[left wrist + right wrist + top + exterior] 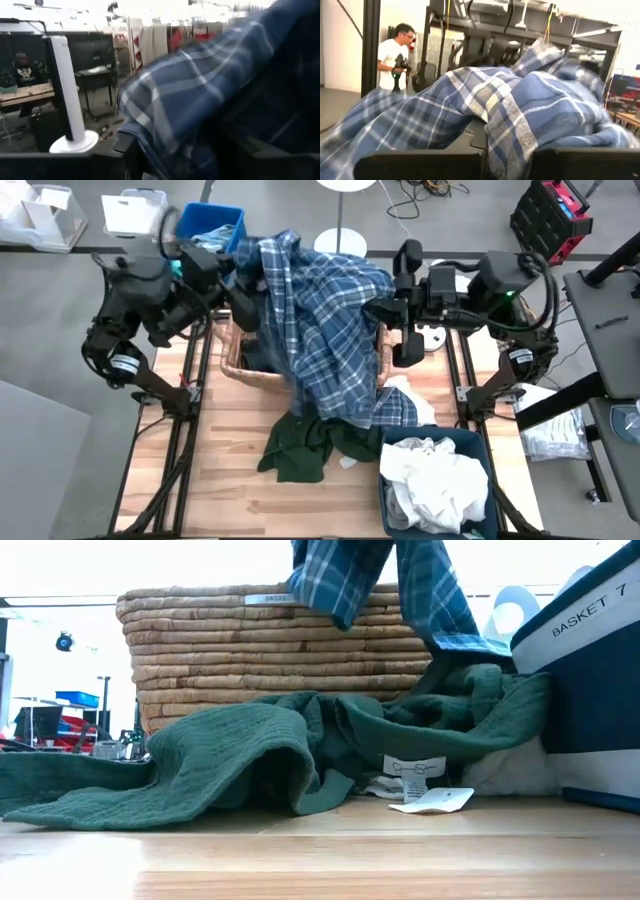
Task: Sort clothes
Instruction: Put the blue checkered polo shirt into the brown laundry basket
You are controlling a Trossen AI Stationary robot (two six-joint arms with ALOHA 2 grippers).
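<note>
A navy-blue plaid shirt (pixel 330 330) hangs spread between my two grippers, above a wicker basket (pixel 240 365). Its lower part reaches down to the table beside the dark blue basket (pixel 484 448). My left gripper (pixel 248 315) is at the shirt's left side, open, with plaid cloth (pixel 200 100) lying over it. At the shirt's right side my right gripper (pixel 378 310) is shut on it. A dark green garment (pixel 300 445) lies crumpled on the table in front of the wicker basket (pixel 270 650). White clothes (pixel 435 480) fill the dark blue basket. My left gripper has plaid cloth draped over and between its parted fingers (pixel 131 152), which come level from the table's left. Whether they still pinch it I cannot tell. My right gripper pinches a bunched fold of the shirt (pixel 507 145) between its two fingers, coming level from the table's right. The shirt is lifted and hangs below and ahead of it.
A light blue bin (pixel 215 222) with clothes stands at the far left, behind my left arm. The dark blue basket marked "BASKET 7" (pixel 590 690) stands at the near right. A white label (pixel 415 768) lies by the green garment (pixel 230 760). People show in the room beyond.
</note>
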